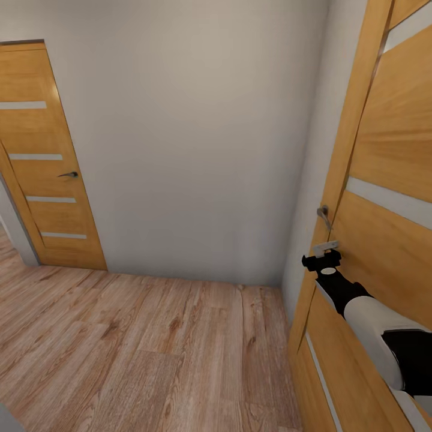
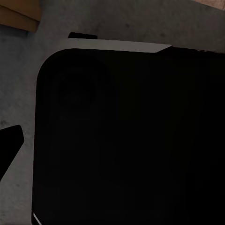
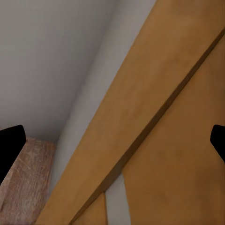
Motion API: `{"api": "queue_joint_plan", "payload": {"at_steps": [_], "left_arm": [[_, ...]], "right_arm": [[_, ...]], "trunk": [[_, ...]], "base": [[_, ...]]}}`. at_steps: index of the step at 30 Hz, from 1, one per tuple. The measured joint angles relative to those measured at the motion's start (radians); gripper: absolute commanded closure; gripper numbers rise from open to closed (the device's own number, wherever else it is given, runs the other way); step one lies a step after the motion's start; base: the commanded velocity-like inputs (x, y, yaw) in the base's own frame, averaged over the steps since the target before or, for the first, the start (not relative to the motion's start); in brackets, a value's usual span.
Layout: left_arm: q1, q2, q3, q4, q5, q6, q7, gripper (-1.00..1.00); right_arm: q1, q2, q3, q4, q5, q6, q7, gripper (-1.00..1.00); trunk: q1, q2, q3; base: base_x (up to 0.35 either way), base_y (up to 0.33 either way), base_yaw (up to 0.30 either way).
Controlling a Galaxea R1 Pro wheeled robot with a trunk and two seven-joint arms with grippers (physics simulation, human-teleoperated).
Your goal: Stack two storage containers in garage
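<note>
Right gripper [image 1: 322, 260]: at wooden door [image 1: 384, 240], near handle [image 1: 324, 216]; jaws spread, released.
Left gripper: jaws' state cannot be told.
Floor [image 1: 150, 342]: light wood planks.

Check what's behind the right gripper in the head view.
Directly behind the right gripper is the wooden door, just below its metal handle. Whatever lies beyond the door is hidden; the right wrist view shows door wood with the fingertips apart.

I see a plain pale grey wall [image 1: 198, 138] ahead; a light wood-plank floor [image 1: 138, 354] below it; a closed wood door with pale horizontal strips [image 1: 45, 174] at far left; a matching door [image 1: 384, 180], lever handle [image 1: 324, 215] fitted, close at right.
</note>
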Motion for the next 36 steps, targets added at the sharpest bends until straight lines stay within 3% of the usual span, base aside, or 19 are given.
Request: {"api": "queue_joint_plan", "payload": {"at_steps": [10,14,16,20,23,29,33,36], "left_arm": [[0.0,0.0,0.0,0.0,0.001,0.0,0.0,-1.0],[0.0,0.001,0.0,0.0,0.001,0.0,0.0,-1.0],[0.0,0.0,0.0,0.0,0.001,0.0,0.0,-1.0],[0.0,0.0,0.0,0.0,0.001,0.0,0.0,-1.0],[0.0,0.0,0.0,0.0,0.0,0.0,0.0,-1.0],[0.0,0.0,0.0,0.0,0.001,0.0,0.0,-1.0],[0.0,0.0,0.0,0.0,0.001,0.0,0.0,-1.0],[0.0,0.0,0.0,0.0,0.0,0.0,0.0,-1.0]], "right_arm": [[0.0,-0.001,-0.003,0.004,0.002,-0.018,0.0,-1.0],[0.0,0.004,0.0,0.055,0.006,-0.024,-0.003,-1.0],[0.0,0.045,-0.016,0.075,0.007,-0.025,-0.006,-1.0],[0.0,0.094,-0.016,0.107,0.006,-0.025,-0.002,-1.0],[0.0,0.159,-0.015,0.145,0.008,-0.025,0.002,-1.0],[0.0,0.227,-0.013,0.178,0.03,-0.024,0.008,-1.0],[0.002,0.249,-0.014,0.186,0.071,-0.025,0.009,-1.0],[0.003,0.251,-0.015,0.188,0.08,-0.025,0.009,-1.0]], "trunk": [[0.0,0.0,0.0],[0.0,0.0,0.0],[0.0,0.0,0.0],[0.0,0.0,0.0],[0.0,0.0,0.0],[0.0,0.0,0.0],[0.0,0.0,0.0],[0.0,0.0,0.0]], "base": [[0.0,0.0,0.0],[0.0,0.0,0.0],[0.0,0.0,0.0],[0.0,0.0,0.0],[0.0,0.0,0.0],[0.0,0.0,0.0],[0.0,0.0,0.0],[0.0,0.0,0.0]]}}
